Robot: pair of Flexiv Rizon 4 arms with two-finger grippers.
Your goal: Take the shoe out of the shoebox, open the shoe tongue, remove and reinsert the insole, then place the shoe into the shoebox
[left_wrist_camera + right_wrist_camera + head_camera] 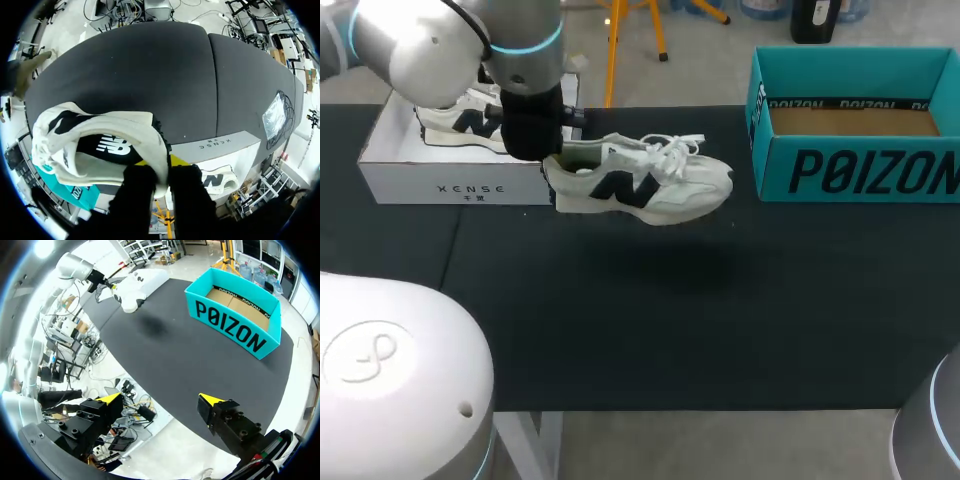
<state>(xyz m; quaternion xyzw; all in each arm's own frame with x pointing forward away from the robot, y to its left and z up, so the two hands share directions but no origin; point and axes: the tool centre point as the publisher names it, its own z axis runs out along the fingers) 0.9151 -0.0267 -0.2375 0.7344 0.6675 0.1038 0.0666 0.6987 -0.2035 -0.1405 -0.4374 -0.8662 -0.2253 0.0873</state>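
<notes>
Left gripper (161, 170) clenched on white sneaker (640, 182) at heel collar, toe pointing away from jaws, hanging above black table (650, 320), white shoebox (440, 178) just behind. Right gripper (161, 400) spread wide, nothing between fingers.

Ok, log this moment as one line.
left fingers: shut on heel of white sneaker, lifted over table | right fingers: open, off table edge | white shoebox: second sneaker inside | teal box: empty

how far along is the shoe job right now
Done: one shoe is out of the white shoebox. In hand: the left gripper is shut on its heel, holding it above the table. Left: open the tongue, pull and refit the insole, box it. The right gripper is open, empty.
</notes>
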